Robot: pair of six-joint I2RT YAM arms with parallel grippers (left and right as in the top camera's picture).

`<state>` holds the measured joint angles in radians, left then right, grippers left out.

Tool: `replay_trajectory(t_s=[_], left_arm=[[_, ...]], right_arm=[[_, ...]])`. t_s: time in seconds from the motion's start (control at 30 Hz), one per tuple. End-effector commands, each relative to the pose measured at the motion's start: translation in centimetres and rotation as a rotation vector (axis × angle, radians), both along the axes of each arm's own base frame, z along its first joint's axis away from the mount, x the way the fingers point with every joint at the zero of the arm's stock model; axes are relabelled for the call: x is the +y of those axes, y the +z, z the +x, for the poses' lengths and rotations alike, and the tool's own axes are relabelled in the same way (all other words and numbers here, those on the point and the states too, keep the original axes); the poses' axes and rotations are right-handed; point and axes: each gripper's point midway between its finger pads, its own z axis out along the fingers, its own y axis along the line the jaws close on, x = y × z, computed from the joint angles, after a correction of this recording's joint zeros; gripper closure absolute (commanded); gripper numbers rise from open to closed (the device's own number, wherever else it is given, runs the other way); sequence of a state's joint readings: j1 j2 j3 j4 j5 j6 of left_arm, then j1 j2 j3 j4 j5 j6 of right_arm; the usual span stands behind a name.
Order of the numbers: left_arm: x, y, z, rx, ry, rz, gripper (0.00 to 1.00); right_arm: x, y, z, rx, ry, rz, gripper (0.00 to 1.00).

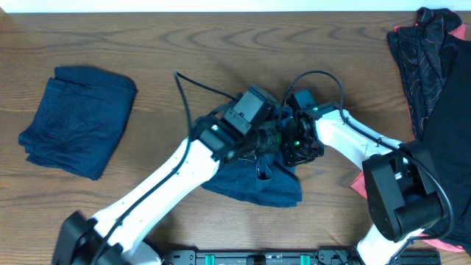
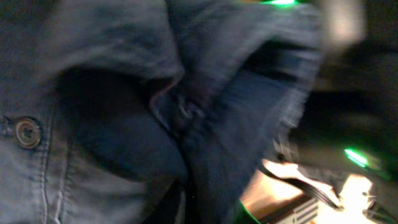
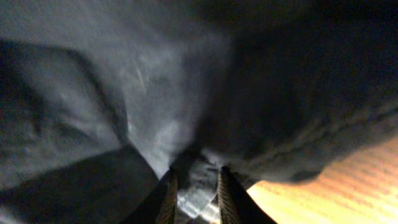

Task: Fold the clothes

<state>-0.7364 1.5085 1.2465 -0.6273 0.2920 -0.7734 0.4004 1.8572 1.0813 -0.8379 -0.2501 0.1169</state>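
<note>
Both arms buried in the denim garment (image 1: 257, 184), mid-table

I'm looking down at the wooden table (image 1: 147, 44): a dark pile of clothes (image 1: 441, 96) is heaped at the right edge, a folded blue piece (image 1: 77, 121) sits on the left, and the crumpled garment is in the centre towards the front edge. The right gripper (image 3: 194, 190) has its fingers pinched on a fold of it. The left gripper (image 1: 266, 141) is pressed into the cloth, so I can't tell if it's apart or closed. Its camera catches a button (image 2: 27, 132).

We see a dark blue garment (image 1: 257, 185) crumpled at centre, a folded blue garment (image 1: 77, 121) far left, dark clothes (image 1: 434, 66) heaped far right.
</note>
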Motion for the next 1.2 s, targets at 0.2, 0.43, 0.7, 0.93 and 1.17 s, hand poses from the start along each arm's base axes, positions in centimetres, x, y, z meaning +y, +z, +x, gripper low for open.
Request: replay_trajectory(t_s=[0.2, 0.43, 0.7, 0.93, 1.17], left_arm=[[4.1, 9.1, 1.3, -0.314, -0.045, -0.079, 0.62], [10.5, 7.9, 4.4, -0.308, 0.162, 0.057, 0.62], [12.4, 3.1, 6.4, -0.172, 0.218, 0.148, 0.62], [12.0, -3.3, 7.0, 0.002, 0.204, 0.234, 0.62], [10.9, -9.1, 6.1, 0.190, 0.153, 0.259, 0.62]], right_arm=[[-3.0, 4.7, 2.5, -0.097, -0.080, -0.123, 0.66], [-5.2, 11.0, 4.5, -0.229, -0.180, -0.075, 0.64], [-1.7, 19.8, 5.9, -0.485, -0.033, 0.183, 0.58], [0.5, 18.0, 6.2, -0.431, 0.026, 0.266, 0.71], [1.3, 9.6, 6.1, -0.174, 0.011, 0.239, 0.75]])
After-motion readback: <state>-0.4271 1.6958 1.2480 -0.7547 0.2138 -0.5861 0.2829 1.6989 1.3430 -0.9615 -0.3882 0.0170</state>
